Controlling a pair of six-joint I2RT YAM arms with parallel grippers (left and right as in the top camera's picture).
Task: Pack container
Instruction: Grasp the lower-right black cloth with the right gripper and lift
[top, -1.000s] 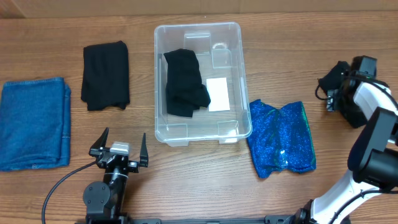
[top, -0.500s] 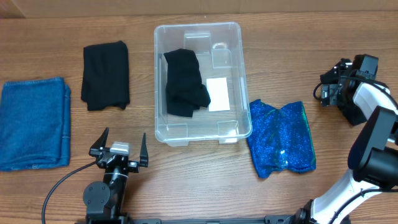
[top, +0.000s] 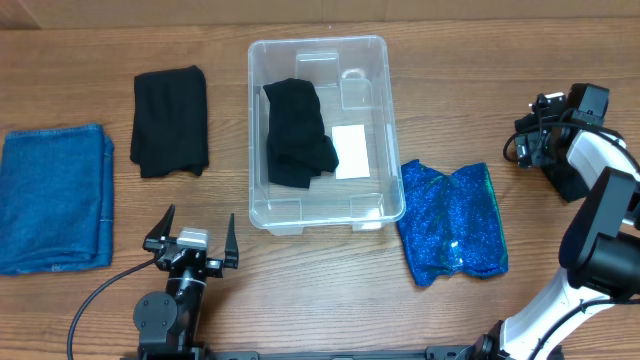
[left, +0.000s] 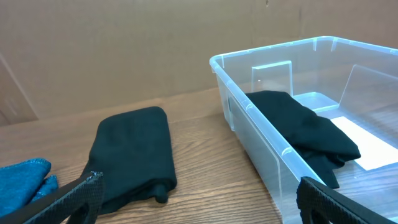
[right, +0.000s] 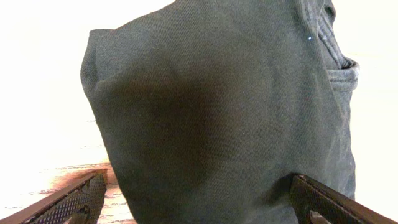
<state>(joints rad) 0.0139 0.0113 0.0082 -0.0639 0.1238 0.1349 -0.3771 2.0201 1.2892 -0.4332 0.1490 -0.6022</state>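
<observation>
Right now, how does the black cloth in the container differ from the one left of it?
The packed black cloth is rumpled, with an uneven outline; the loose black cloth is folded into a neat rectangle. The first lies in the container beside its white label; the second lies on the table. Both are black.

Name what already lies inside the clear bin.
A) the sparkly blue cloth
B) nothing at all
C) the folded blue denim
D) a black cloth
D: in the overhead view a black cloth lies on the floor of the container, while the folded blue denim and the sparkly blue cloth both lie outside it on the table.
</observation>
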